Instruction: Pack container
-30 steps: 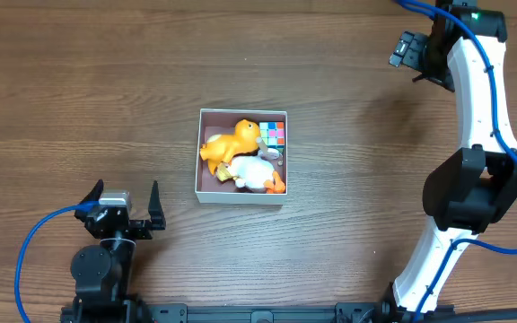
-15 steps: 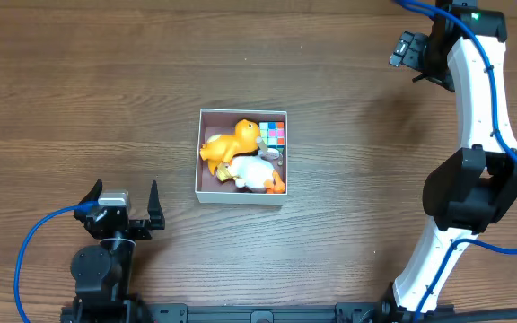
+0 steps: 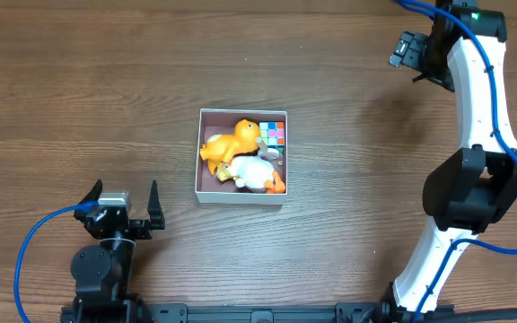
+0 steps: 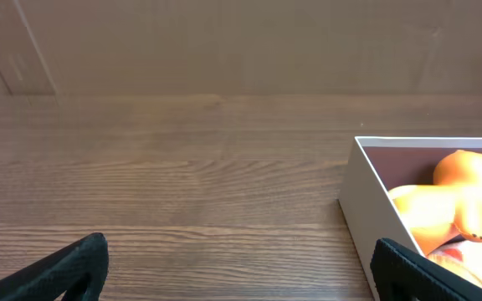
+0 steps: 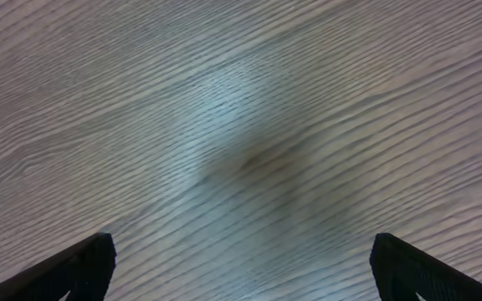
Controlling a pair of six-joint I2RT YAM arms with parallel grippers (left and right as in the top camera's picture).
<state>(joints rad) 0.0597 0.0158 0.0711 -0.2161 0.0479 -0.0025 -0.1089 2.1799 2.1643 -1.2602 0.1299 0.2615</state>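
Observation:
The container (image 3: 203, 191), a square white-walled box with a dusty pink floor, sits at the table's middle. Inside lie an orange toy duck (image 3: 232, 142), a white toy duck (image 3: 255, 174) and a small colourful cube (image 3: 275, 135). In the left wrist view the container's white wall (image 4: 366, 209) and the orange duck (image 4: 454, 196) show at the right. My left gripper (image 3: 122, 203) is open and empty, near the front edge, left of and below the container. My right gripper (image 3: 411, 56) is open and empty, at the far right back, over bare wood (image 5: 241, 167).
The wooden table (image 3: 79, 108) surrounds the container. The right arm's white links (image 3: 474, 135) rise along the right side. A blue cable (image 3: 39, 238) loops by the left arm's base.

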